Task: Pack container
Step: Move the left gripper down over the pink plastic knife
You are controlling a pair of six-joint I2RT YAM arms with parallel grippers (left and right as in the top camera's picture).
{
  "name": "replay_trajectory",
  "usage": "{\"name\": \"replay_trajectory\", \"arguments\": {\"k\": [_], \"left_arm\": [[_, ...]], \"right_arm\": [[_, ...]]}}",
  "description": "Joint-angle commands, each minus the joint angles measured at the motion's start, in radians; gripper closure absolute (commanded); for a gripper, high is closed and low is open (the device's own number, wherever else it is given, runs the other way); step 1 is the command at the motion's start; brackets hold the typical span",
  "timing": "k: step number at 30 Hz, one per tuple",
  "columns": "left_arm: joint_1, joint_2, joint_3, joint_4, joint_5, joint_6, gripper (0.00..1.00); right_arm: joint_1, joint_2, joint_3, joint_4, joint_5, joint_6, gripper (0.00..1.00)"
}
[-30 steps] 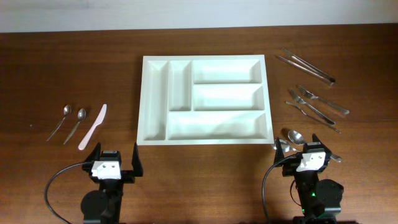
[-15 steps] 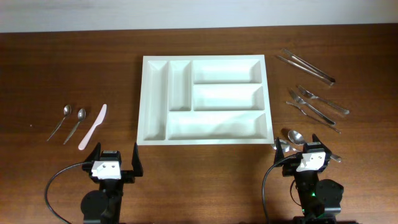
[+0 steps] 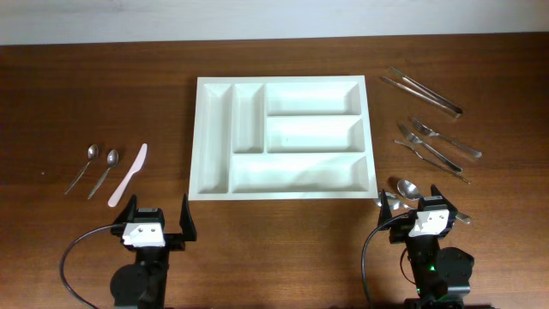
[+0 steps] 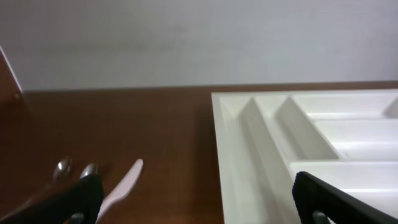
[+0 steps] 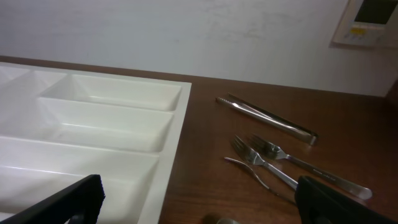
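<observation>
The container (image 3: 194, 172) is a white five-compartment cutlery tray at the table's middle, and its compartments hold nothing. It also shows in the left wrist view (image 4: 236, 162) and the right wrist view (image 5: 177, 134). My left gripper (image 3: 157, 215) is open and empty, just in front of the tray's front left corner. My right gripper (image 3: 413, 201) is open and empty, in front of the tray's front right corner, with a large spoon (image 3: 405, 186) lying at its fingertips.
Left of the tray lie two small spoons (image 3: 86, 163) (image 3: 106, 168) and a pale plastic knife (image 3: 129, 174). To the right lie metal tongs (image 3: 422, 93), forks (image 3: 427, 148) and another utensil (image 3: 446, 137).
My left gripper has barely moved. Nothing else has moved.
</observation>
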Motion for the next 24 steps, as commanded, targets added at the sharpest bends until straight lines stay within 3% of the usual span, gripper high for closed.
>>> {"name": "replay_trajectory", "arguments": {"k": [1, 7, 18, 24], "left_arm": [[0.003, 0.025, 0.087, -0.066, 0.004, -0.038, 0.01], [0.003, 0.273, 0.385, -0.264, -0.122, -0.001, 0.01], [0.003, 0.901, 0.938, -0.686, -0.284, 0.035, 0.01], [0.003, 1.124, 1.047, -0.681, -0.244, 0.049, 0.01]], "right_arm": [[0.009, 0.005, -0.005, -0.008, 0.016, 0.012, 0.01], [0.009, 0.005, -0.005, -0.008, 0.016, 0.012, 0.01], [0.009, 0.005, -0.005, -0.008, 0.016, 0.012, 0.01], [0.009, 0.005, -0.005, -0.008, 0.016, 0.012, 0.01]]}}
